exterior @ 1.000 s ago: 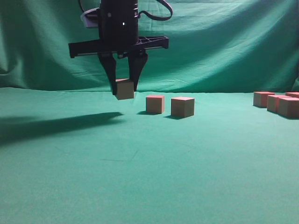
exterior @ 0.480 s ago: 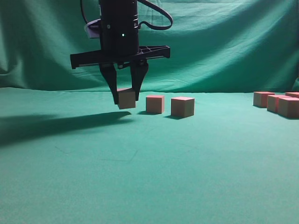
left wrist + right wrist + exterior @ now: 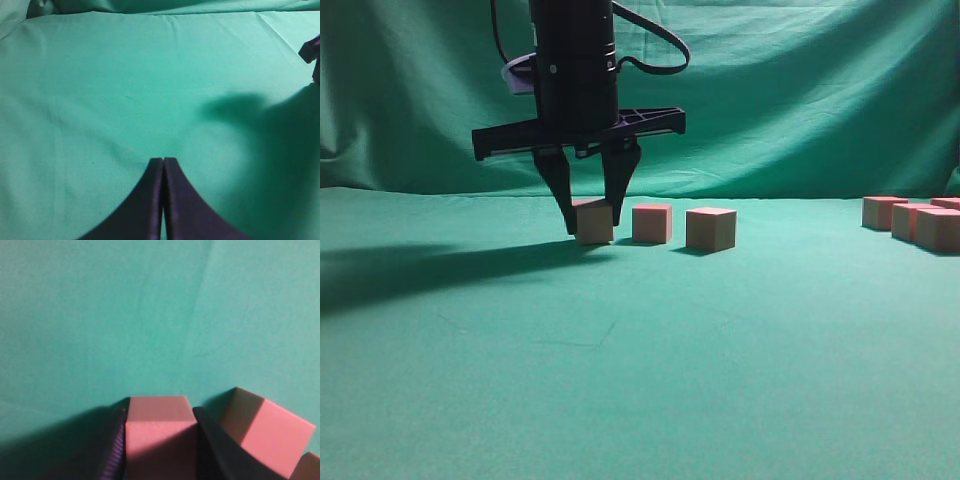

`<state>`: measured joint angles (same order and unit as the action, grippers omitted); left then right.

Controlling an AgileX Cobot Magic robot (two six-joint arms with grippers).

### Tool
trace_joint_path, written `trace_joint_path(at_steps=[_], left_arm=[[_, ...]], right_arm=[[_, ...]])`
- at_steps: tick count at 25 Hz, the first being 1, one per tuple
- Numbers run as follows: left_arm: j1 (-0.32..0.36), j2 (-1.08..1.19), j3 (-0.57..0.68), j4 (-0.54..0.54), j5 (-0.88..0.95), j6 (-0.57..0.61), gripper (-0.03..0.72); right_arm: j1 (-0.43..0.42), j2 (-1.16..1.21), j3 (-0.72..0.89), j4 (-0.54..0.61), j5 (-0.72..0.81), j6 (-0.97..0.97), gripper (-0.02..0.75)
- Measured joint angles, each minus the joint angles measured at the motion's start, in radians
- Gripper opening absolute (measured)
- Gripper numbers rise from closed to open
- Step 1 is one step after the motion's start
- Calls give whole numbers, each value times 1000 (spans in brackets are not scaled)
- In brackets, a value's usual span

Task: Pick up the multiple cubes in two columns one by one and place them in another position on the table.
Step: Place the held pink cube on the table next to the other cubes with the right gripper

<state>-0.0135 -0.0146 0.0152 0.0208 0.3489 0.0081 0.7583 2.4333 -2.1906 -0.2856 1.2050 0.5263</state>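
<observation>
R gripper (image 3: 590, 226) clamps cube (image 3: 594, 222) btwn jaws at table (image 3: 620, 380); opening may bump neighbor cube (image 3: 652, 223) just beside outer jaw.

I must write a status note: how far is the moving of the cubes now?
Done: two cubes stand in a row at the centre. In hand: the right hand is closed on a third cube, low beside them. Left: at least three cubes wait at the right edge.

salmon-pink cubes (image 3: 652, 222) (tan sides) on teal-green table (image 3: 640, 370); black right gripper (image 3: 591, 222).
</observation>
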Motion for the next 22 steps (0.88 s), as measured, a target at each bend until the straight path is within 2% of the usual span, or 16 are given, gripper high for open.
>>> trace_joint_path(at_steps=[3,5,7,8,10,11,12,22], left_arm=[[0,0,0,0,0,0,0],[0,0,0,0,0,0,0],[0,0,0,0,0,0,0],[0,0,0,0,0,0,0],[0,0,0,0,0,0,0],[0,0,0,0,0,0,0],[0,0,0,0,0,0,0],[0,0,0,0,0,0,0]], right_arm=[[0,0,0,0,0,0,249],[0,0,0,0,0,-9,302],[0,0,0,0,-2,-14,298],[0,0,0,0,-2,-16,351],[0,0,0,0,-2,-16,351],[0,0,0,0,-2,-16,399],[0,0,-2,0,-2,-18,407],[0,2,-72,-4,3,-41,401]])
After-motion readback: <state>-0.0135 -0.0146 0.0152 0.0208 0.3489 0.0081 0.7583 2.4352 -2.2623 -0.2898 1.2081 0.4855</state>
